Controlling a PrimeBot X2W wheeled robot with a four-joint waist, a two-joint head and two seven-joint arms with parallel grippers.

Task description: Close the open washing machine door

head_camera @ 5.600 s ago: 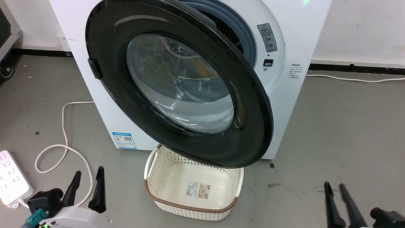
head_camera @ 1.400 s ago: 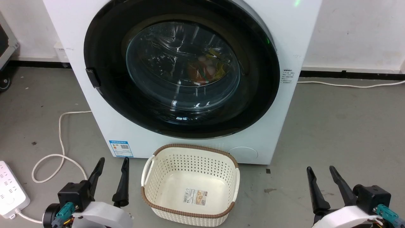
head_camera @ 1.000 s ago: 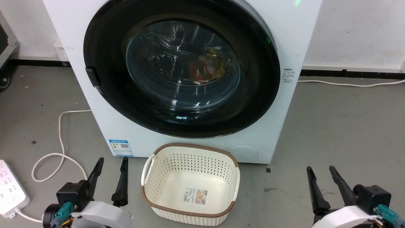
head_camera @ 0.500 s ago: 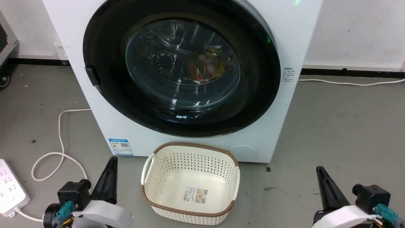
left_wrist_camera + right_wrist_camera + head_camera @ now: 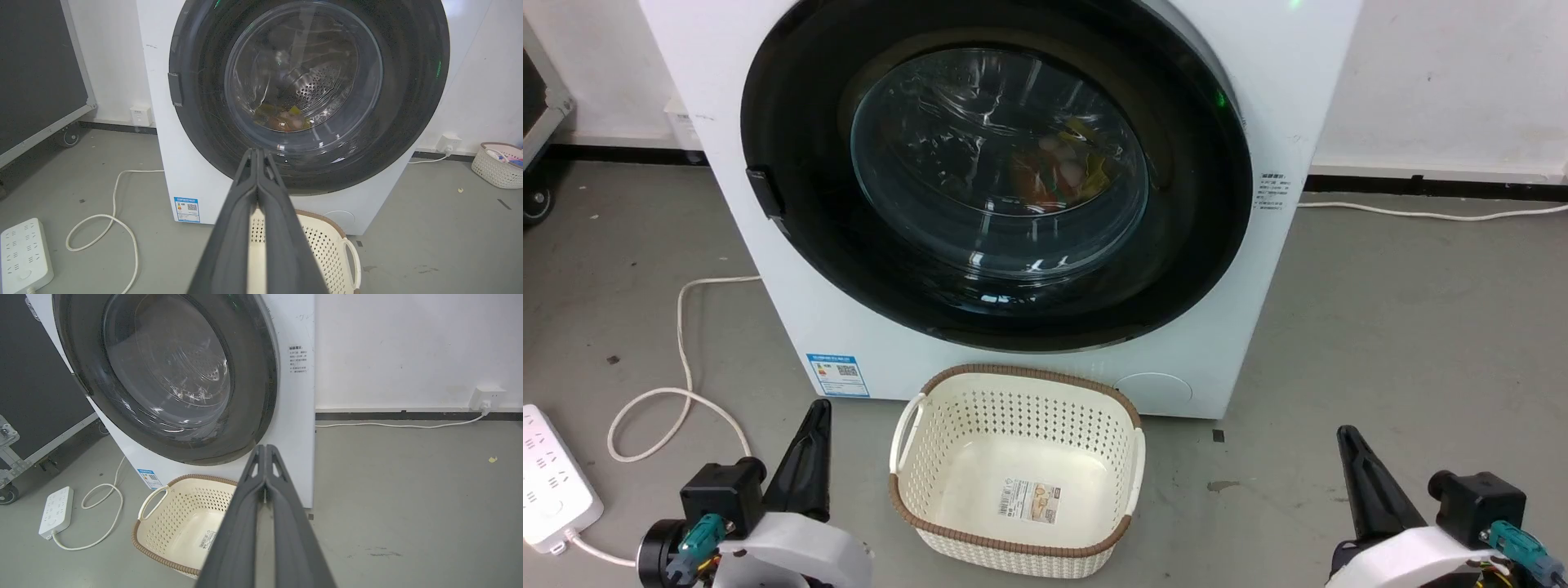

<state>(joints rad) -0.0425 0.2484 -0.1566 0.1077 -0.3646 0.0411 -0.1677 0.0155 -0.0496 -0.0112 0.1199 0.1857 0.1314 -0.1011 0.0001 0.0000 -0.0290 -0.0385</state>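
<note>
The washing machine door point(image 5: 996, 175) lies flat against the white washing machine point(image 5: 1282, 106), its glossy black rim flush with the front. Coloured laundry shows through the glass bowl. The door point(image 5: 310, 90) and its left-side latch tab also face the left wrist view, and the door point(image 5: 163, 375) appears at an angle in the right wrist view. My left gripper point(image 5: 818, 407) hangs low at the lower left, shut and empty, well short of the door. My right gripper point(image 5: 1343, 433) sits at the lower right, shut on nothing. A blue label point(image 5: 837, 374) marks the machine's lower front.
A cream perforated basket point(image 5: 915, 506) with a brown rim stands on the floor just below the door, between my grippers. A white power strip point(image 5: 551, 474) and looping cable point(image 5: 682, 359) lie at the left. A dark wheeled case point(image 5: 36, 396) stands left of the machine.
The door has swung from partly open to flat against the machine. Both grippers, open a second ago, have shut. The camera shifted slightly.
</note>
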